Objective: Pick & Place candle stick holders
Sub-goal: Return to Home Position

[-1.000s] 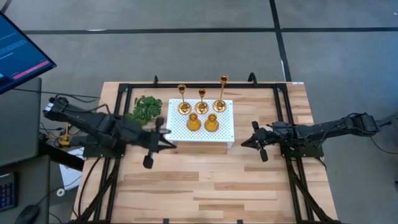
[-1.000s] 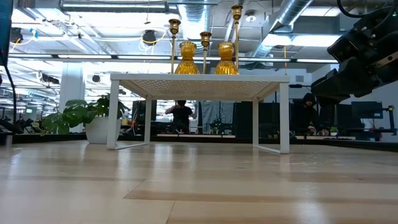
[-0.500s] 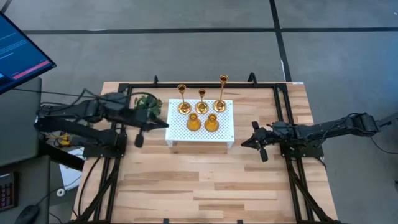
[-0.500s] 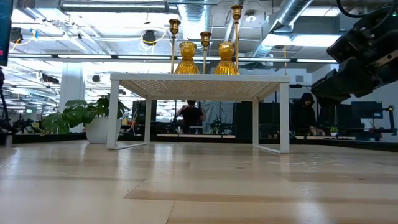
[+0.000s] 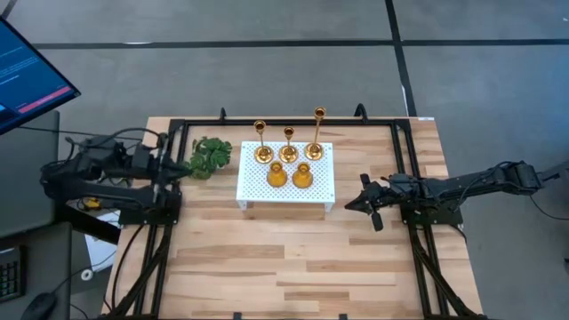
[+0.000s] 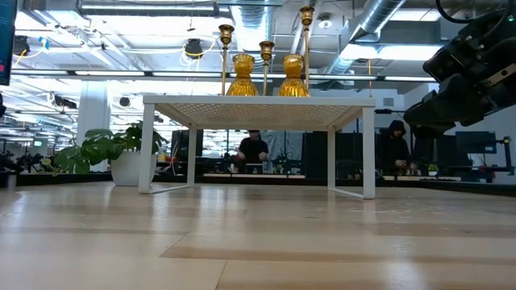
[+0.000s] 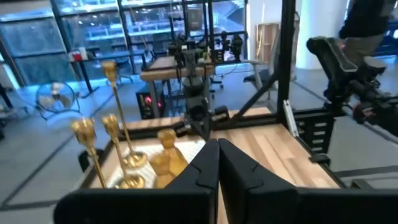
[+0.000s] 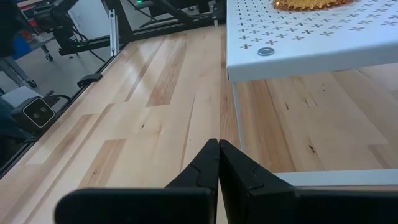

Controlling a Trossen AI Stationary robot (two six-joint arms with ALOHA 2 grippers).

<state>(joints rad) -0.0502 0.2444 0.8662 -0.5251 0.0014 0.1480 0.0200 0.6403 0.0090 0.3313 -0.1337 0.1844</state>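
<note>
Standing on the white shelf (image 5: pixel 263 190), all five candle stick holders (image 5: pixel 277 175) are looking placed; left gripper (image 5: pixel 184 166) is still moving and right gripper (image 5: pixel 350 204) is idling, both clear, fingers closed, empty.

Squat amber holder (image 8: pixel 309 4) — base only, cut by the picture's edge (right wrist view). Right arm (image 6: pixel 472 68) — cropped at the low view's edge. Monitor (image 5: pixel 27 71) likewise cropped, high view.

Left jaws back beside sprig (image 5: pixel 211 155)
</note>
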